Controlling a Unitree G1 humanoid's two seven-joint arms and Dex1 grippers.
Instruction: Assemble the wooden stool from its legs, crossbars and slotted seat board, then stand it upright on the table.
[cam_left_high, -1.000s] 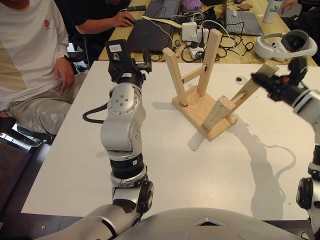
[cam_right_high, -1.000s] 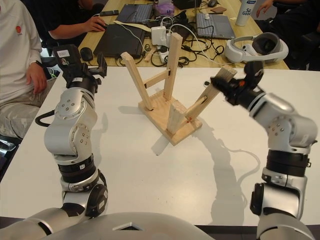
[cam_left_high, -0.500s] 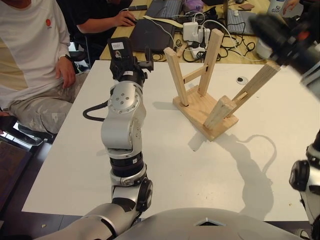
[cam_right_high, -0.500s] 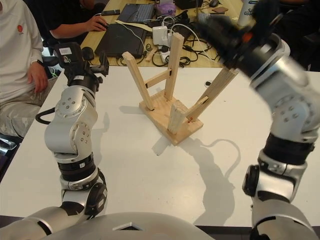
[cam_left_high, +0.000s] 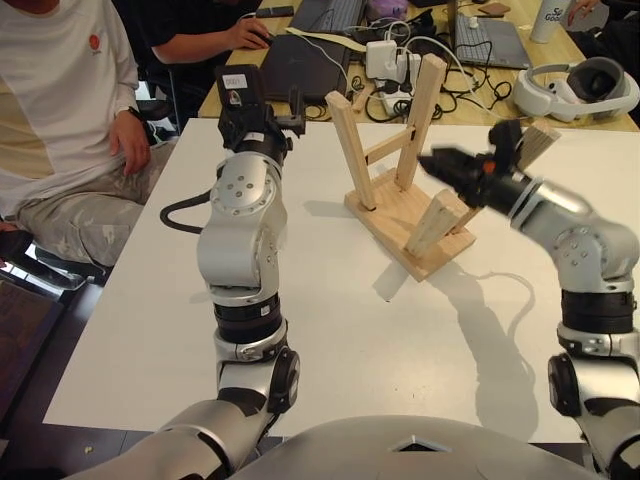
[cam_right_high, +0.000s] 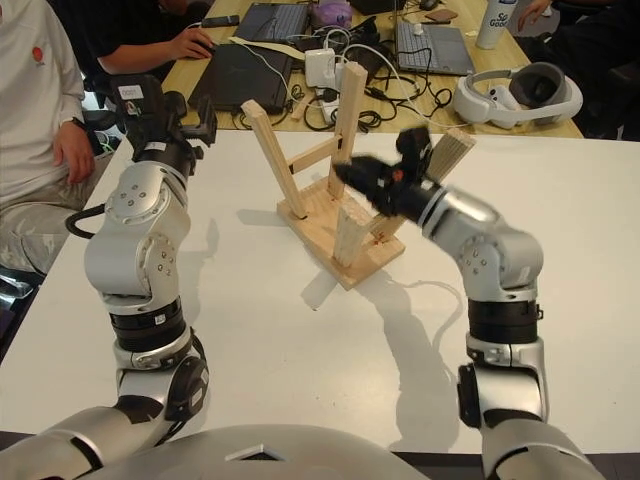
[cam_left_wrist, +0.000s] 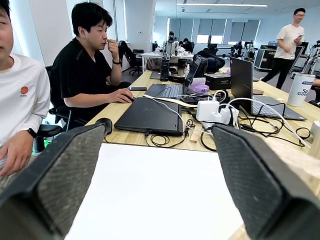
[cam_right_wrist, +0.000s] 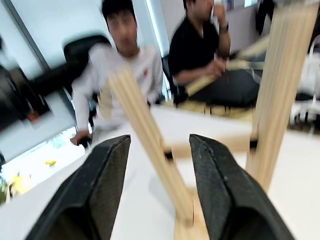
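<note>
**White table, upturned stool, both grippers empty**

White table (cam_left_high: 330, 330) held the stool (cam_left_high: 400, 215) toward 12 o'clock, seat board (cam_left_high: 392, 228) down, legs (cam_left_high: 350, 150) up. The right gripper (cam_right_wrist: 160, 165) hung open at the stool's 3 o'clock, and the left gripper (cam_left_wrist: 160, 170) was open at its 10 o'clock. The wood looked stiff and light, with joints likely loose, so a leg close to the seat board seemed the safest hold.

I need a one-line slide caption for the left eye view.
Open right gripper near the legs of the upturned wooden stool on the white table; open left gripper held apart.
</note>
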